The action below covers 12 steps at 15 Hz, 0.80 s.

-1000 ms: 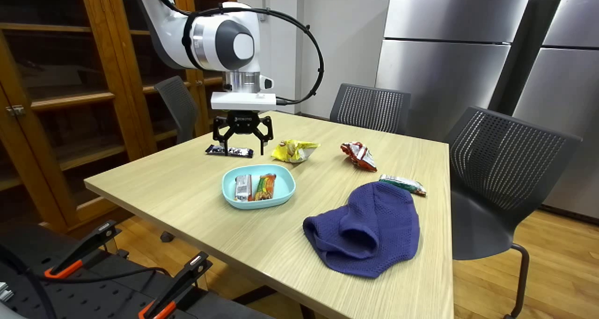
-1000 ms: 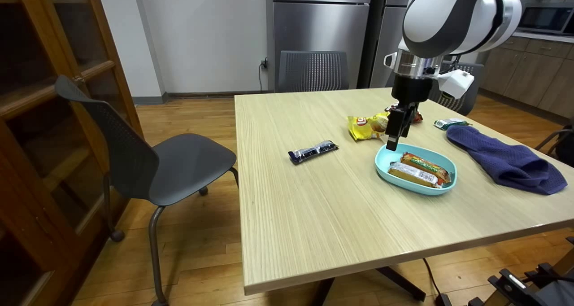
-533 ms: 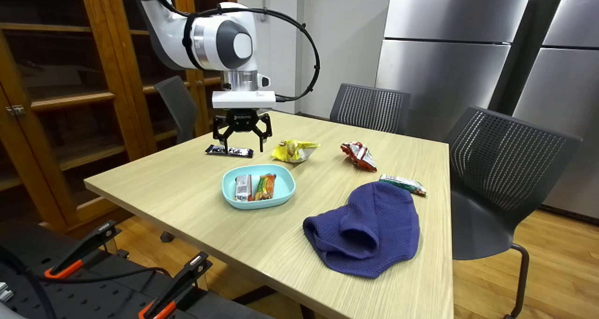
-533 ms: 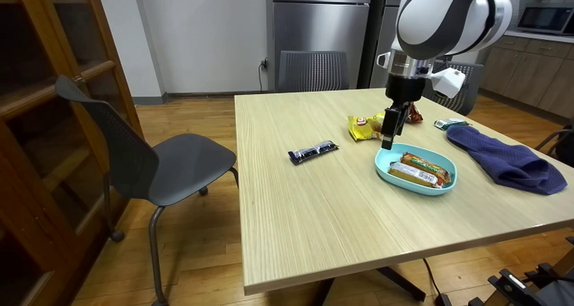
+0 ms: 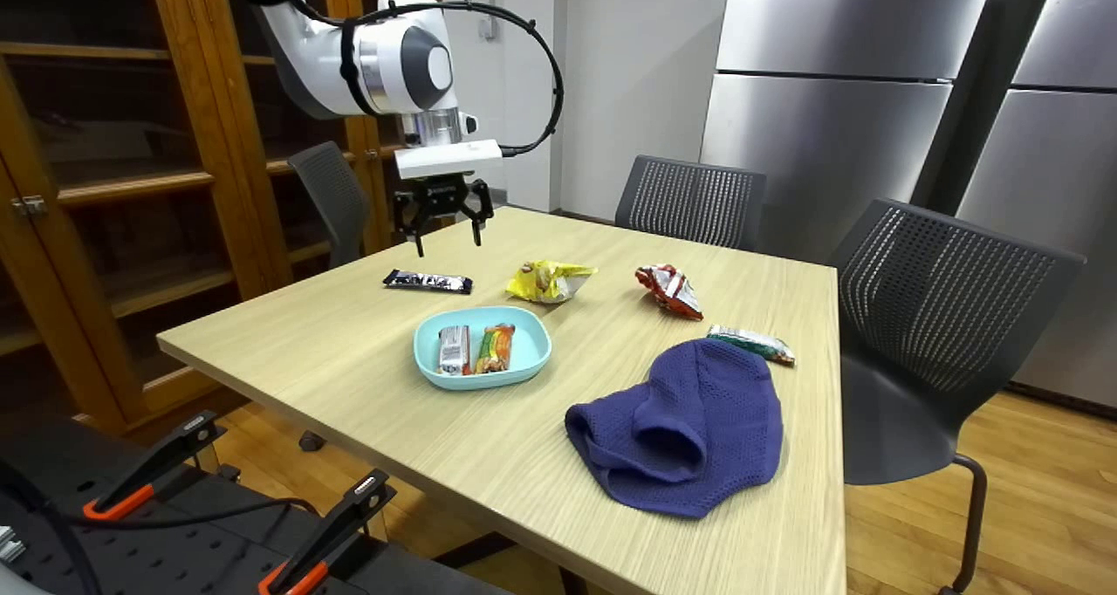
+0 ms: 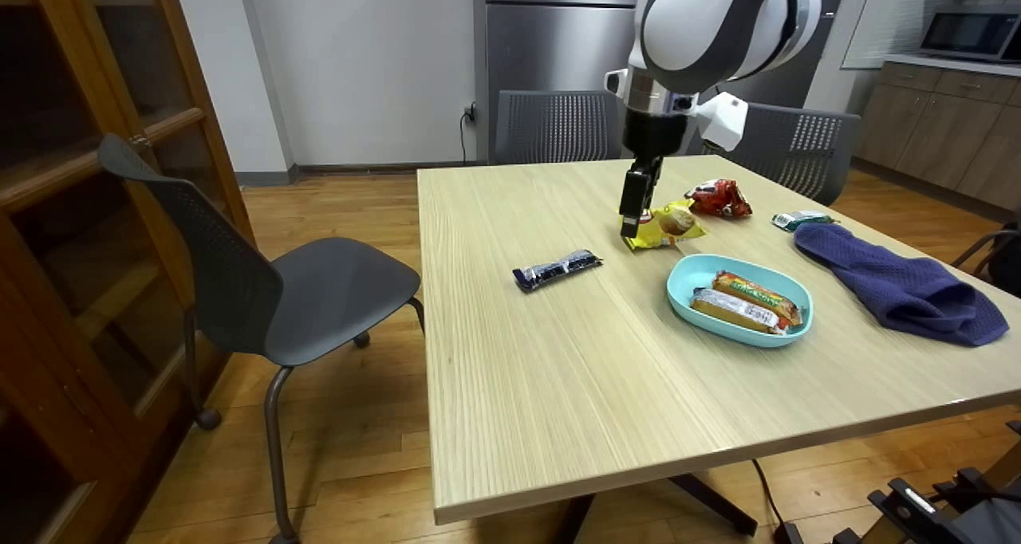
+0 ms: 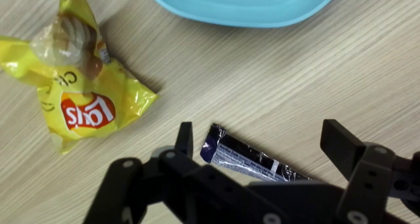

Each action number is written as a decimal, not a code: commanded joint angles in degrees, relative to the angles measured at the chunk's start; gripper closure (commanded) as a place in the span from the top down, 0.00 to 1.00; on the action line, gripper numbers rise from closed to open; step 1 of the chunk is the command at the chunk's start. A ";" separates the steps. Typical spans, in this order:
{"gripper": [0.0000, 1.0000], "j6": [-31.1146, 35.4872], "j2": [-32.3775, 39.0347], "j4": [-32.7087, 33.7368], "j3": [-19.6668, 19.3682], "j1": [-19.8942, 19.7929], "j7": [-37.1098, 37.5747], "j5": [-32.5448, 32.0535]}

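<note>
My gripper (image 5: 448,248) is open and empty, held above the table and slightly tilted. It also shows in an exterior view (image 6: 632,226) and in the wrist view (image 7: 257,133). The nearest thing below is a dark blue wrapped bar (image 5: 428,282), lying flat on the table (image 6: 510,384). In the wrist view the bar (image 7: 246,158) shows between the fingers, its far end hidden by the gripper body. A yellow chip bag (image 7: 88,109) lies beside it. A light blue dish (image 5: 483,381) holds a silver-and-brown wrapped bar (image 6: 738,309) and an orange-green wrapped bar (image 6: 756,290).
A red chip bag (image 5: 670,291), a green-and-white wrapped bar (image 5: 752,344) and a crumpled dark blue cloth (image 5: 689,429) lie on the table. Chairs (image 5: 689,201) stand around it. Clamps (image 5: 332,525) sit near the front table edge.
My gripper has moved away from above the dish, rising and shifting toward the dark blue bar's side. It has turned and tilted slightly. It stays open; the objects on the table have not moved.
</note>
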 commanded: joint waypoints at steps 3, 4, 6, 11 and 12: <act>1.00 -6.91 6.21 11.21 0.96 3.44 -2.31 -5.53; 1.00 -7.87 7.16 12.52 1.09 4.34 -3.47 -7.13; 1.00 -8.61 9.03 14.54 1.63 5.59 -5.56 -9.43; 1.00 -6.02 13.62 17.15 3.32 6.35 -12.30 -11.70; 1.00 -4.98 14.30 17.38 4.27 5.43 -14.76 -10.85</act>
